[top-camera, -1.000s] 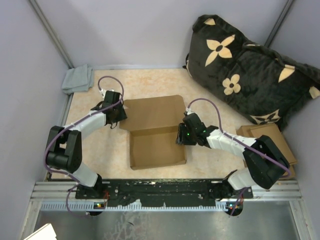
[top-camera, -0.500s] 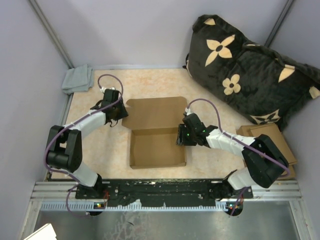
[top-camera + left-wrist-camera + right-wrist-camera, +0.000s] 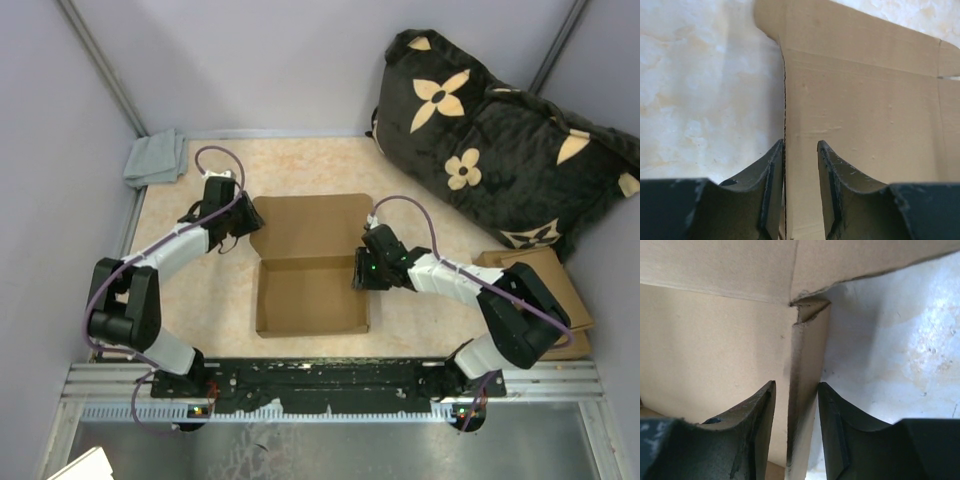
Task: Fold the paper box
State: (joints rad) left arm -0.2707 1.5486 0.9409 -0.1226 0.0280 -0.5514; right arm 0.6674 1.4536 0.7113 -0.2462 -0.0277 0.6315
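The paper box point(image 3: 312, 295) is brown cardboard in the middle of the table. It forms a shallow tray with raised walls, and its lid panel point(image 3: 310, 228) lies open on the far side. My left gripper point(image 3: 245, 222) is at the lid's left edge. In the left wrist view the jaws point(image 3: 800, 145) stand apart astride that thin edge point(image 3: 785, 100), which lies against the left finger. My right gripper point(image 3: 360, 270) is at the tray's right wall. In the right wrist view the jaws point(image 3: 796, 385) stand apart with the upright wall point(image 3: 807, 365) between them, with gaps on both sides.
A black pillow with tan flowers point(image 3: 500, 150) fills the far right corner. A stack of flat cardboard pieces point(image 3: 550, 275) lies at the right under my right arm. A grey cloth point(image 3: 155, 158) lies at the far left corner. Walls close in on both sides.
The left gripper has moved slightly farther along the lid's left edge, and the lid's left side has shifted with it. The tray has slid a little to the left. The right gripper stays at the right wall.
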